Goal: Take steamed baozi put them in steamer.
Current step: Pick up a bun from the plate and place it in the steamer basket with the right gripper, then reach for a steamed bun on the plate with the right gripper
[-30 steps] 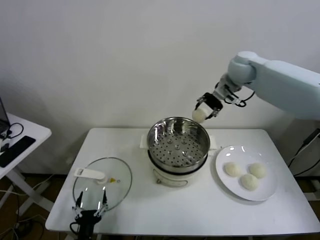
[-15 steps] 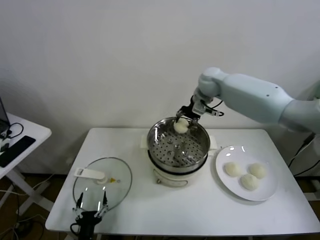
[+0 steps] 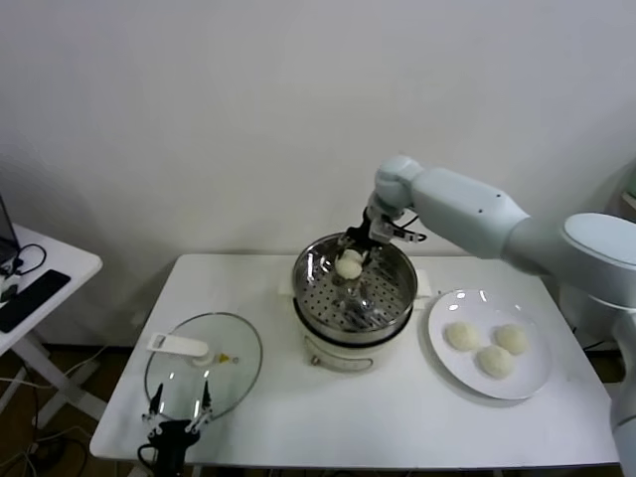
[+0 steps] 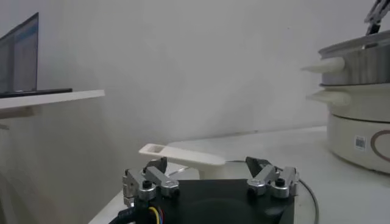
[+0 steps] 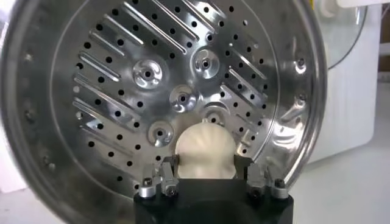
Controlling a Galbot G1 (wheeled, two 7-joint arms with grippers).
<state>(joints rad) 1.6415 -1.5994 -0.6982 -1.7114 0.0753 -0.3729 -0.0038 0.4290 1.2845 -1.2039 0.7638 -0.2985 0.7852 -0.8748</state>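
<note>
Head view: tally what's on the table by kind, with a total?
Baozi: 4, one in the right gripper over the steamer, three on the plate
Steamer: 1
Plate: 1
Glass lid: 1
Total: 7

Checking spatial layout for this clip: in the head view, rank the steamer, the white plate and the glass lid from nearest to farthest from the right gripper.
1. The steamer, directly beneath the right gripper, which holds a baozi over it.
2. The white plate, on the robot's right of the steamer, carrying three buns.
3. The glass lid, far on the robot's left, near the idle left gripper.
</note>
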